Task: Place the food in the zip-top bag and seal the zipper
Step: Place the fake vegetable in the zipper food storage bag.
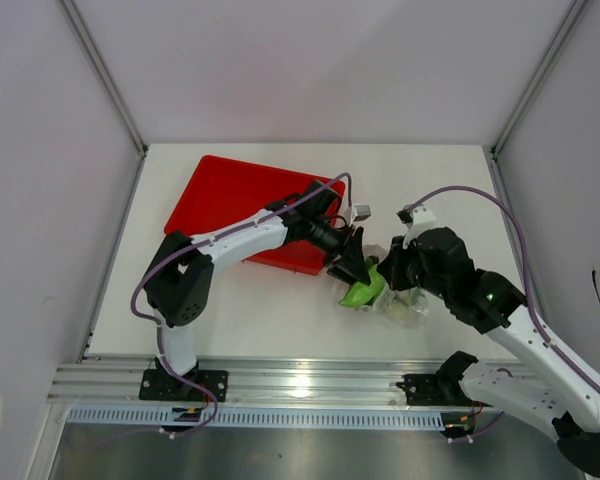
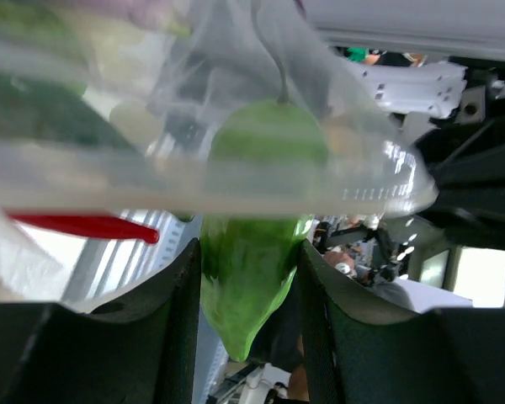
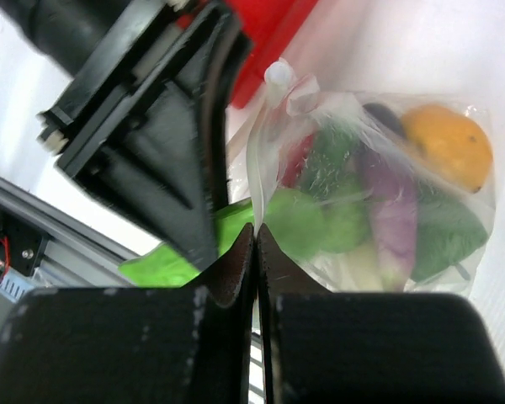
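Note:
My left gripper (image 1: 352, 272) is shut on a bright green vegetable (image 1: 363, 292), which shows between its fingers in the left wrist view (image 2: 248, 278) with its far end pushed into the mouth of the clear zip-top bag (image 2: 236, 126). My right gripper (image 1: 395, 272) is shut on the bag's edge (image 3: 265, 181). In the right wrist view the bag (image 3: 379, 194) holds a yellow-orange lemon (image 3: 450, 143), a purple eggplant (image 3: 391, 206), a red piece (image 3: 296, 160) and several green pieces (image 3: 320, 223). The zipper strip cannot be made out.
The red tray (image 1: 230, 195) lies at the back left, partly under my left arm. White walls stand on three sides. The metal rail (image 1: 300, 385) runs along the near edge.

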